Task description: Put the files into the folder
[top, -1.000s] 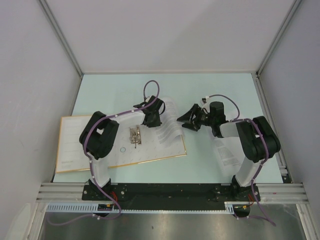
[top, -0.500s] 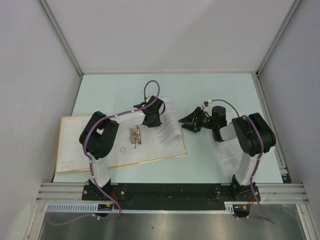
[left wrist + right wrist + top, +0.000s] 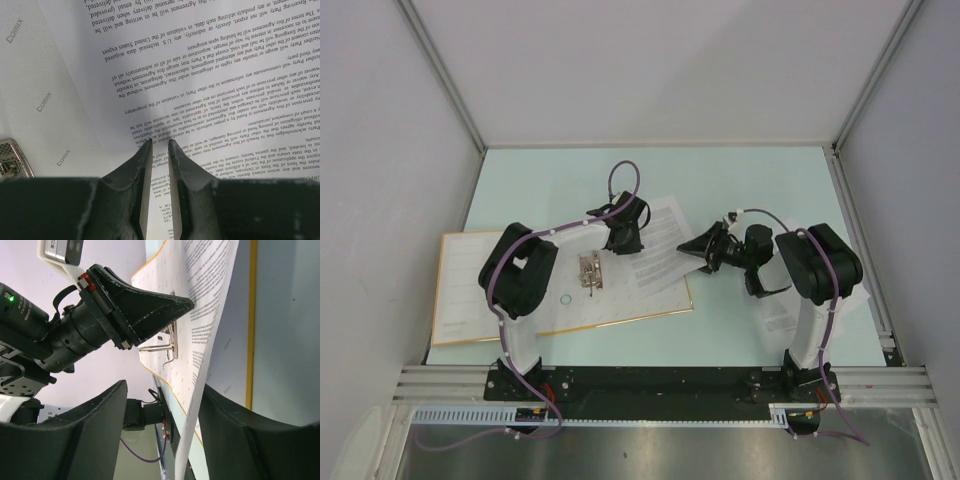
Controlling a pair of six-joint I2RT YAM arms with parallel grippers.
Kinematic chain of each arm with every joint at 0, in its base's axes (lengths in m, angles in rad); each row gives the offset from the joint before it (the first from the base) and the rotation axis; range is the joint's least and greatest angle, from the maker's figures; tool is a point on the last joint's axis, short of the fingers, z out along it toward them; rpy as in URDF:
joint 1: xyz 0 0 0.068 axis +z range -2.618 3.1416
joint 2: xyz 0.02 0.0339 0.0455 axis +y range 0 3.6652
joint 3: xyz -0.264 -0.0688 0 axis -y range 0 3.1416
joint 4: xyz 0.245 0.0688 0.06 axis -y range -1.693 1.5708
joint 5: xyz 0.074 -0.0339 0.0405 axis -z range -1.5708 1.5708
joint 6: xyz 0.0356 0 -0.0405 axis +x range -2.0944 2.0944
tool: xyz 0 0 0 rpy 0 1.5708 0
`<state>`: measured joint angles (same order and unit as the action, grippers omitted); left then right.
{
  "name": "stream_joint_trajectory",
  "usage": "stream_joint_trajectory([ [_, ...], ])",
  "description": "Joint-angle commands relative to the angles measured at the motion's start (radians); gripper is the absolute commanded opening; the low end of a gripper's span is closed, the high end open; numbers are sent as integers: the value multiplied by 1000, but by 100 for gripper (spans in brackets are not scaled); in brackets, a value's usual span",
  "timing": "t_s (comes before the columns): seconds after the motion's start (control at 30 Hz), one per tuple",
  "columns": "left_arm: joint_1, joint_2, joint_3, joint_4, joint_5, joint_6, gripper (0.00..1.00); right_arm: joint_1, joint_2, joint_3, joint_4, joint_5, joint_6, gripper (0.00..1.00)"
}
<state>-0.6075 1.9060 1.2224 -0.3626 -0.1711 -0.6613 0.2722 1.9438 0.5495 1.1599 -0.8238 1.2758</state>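
Observation:
The folder (image 3: pixel 470 290) lies open on the table's left half, cream inside with an orange rim and its metal rings (image 3: pixel 590 272) at the middle. A printed sheet of the files (image 3: pixel 660 250) rests across its right cover, past the rings. My left gripper (image 3: pixel 623 238) stands tip-down on that sheet; in the left wrist view its jaws (image 3: pixel 160 142) keep a narrow gap with text (image 3: pixel 200 75) showing through. My right gripper (image 3: pixel 705 248) is at the sheet's right edge, jaws wide open (image 3: pixel 165 390), the paper edge (image 3: pixel 210 290) close to one finger.
More printed sheets (image 3: pixel 780 312) lie on the table under my right arm. Grey walls close in the back and both sides. A metal rail (image 3: pixel 660 380) runs along the near edge by the arm bases.
The sheet, bowed upward between the grippers before, now lies flatter on the folder. My right wrist has dropped and swung nearer, its jaws narrowing a little. The left gripper has stayed put.

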Motion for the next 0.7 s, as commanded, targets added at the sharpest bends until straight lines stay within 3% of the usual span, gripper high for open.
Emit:
stream_joint_trajectory([
  [0.0,0,-12,-31,-19,18,22,24,4,-13,6,52,11,-21,56],
  [0.07,0,-16,-32,-22,19,28,24,-4,-9,7,31,14,-53,51],
  [0.17,0,-25,-38,-16,22,48,24,-10,-17,23,-44,15,-145,51],
  [0.37,0,-42,-46,-7,42,91,28,-10,-71,118,-381,0,-400,51],
  [0.43,-1,-62,-47,7,67,117,33,-8,-94,136,-439,6,-449,35],
  [0.47,-1,-74,-50,20,74,143,43,-7,-101,147,-486,11,-476,19],
  [0.5,0,-93,-47,19,79,153,48,-1,-109,148,-502,29,-490,13],
  [0.57,-1,-151,-6,-48,64,173,62,18,-144,148,-561,54,-524,4],
  [0.67,-1,-211,84,-191,-22,184,64,74,-210,150,-656,141,-555,0],
])
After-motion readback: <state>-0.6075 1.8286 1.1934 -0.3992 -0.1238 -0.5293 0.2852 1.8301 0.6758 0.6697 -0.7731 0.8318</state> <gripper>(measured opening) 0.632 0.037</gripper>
